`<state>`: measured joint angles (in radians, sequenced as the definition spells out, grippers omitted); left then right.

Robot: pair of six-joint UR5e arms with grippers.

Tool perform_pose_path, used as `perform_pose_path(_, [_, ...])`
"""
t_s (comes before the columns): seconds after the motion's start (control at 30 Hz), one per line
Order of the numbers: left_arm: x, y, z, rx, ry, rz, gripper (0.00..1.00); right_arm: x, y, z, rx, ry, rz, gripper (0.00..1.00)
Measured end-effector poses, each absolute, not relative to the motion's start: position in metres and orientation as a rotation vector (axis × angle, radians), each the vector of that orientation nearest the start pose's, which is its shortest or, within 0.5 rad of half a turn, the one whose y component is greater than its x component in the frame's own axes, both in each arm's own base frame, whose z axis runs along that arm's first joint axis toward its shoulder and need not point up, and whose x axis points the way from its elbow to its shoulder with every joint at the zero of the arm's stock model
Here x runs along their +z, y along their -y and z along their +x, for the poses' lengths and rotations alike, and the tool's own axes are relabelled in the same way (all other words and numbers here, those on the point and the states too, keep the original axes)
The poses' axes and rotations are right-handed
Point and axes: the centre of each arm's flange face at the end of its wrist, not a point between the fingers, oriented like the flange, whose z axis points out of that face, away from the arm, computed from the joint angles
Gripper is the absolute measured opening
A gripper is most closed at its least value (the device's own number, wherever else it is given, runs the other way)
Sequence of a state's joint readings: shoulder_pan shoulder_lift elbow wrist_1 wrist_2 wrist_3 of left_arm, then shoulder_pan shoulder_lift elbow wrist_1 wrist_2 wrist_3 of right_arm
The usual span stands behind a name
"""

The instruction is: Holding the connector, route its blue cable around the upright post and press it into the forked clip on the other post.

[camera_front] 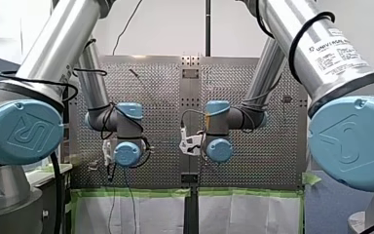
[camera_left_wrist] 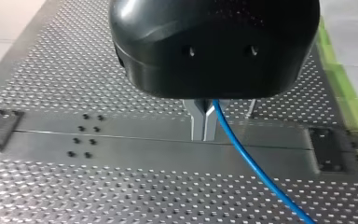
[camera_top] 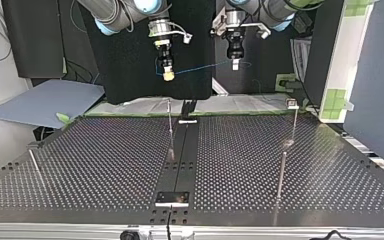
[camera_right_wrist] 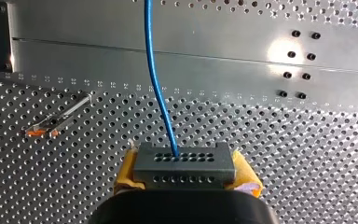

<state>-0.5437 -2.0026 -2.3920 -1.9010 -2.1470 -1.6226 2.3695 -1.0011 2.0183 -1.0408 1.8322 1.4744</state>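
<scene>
Connector (camera_right_wrist: 185,164) clamped crosswise by right tool (camera_right_wrist: 186,179), cable (camera_right_wrist: 156,88) forward; left tool (camera_left_wrist: 204,135) seemingly pinches it.

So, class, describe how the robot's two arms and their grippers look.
Both my left arm and my right arm are silver tubes with light-blue joint caps and looped black cables. The right one bears a Universal Robots label. My left gripper is black with metal fingers; my right gripper has yellow pads.
</scene>
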Motion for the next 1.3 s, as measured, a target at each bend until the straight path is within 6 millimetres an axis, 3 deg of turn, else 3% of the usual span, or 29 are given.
perform_pose_path(0.2, [0.064, 0.264, 0.284, 0.006, -1.613, -0.043, 0.0, 0.089, 0.296, 0.458, 1.545, 0.811, 1.588, 0.0])
perform_pose_path(0.67, [0.063, 0.263, 0.283, 0.007, -1.617, -0.041, 0.0, 0.09, 0.294, 0.457, 1.542, 0.82, 1.589, 0.0])
perform_pose_path(1.3, [0.063, 0.263, 0.283, 0.007, -1.617, -0.041, 0.0, 0.082, 0.288, 0.44, 1.378, 0.922, 1.615, 0.0])
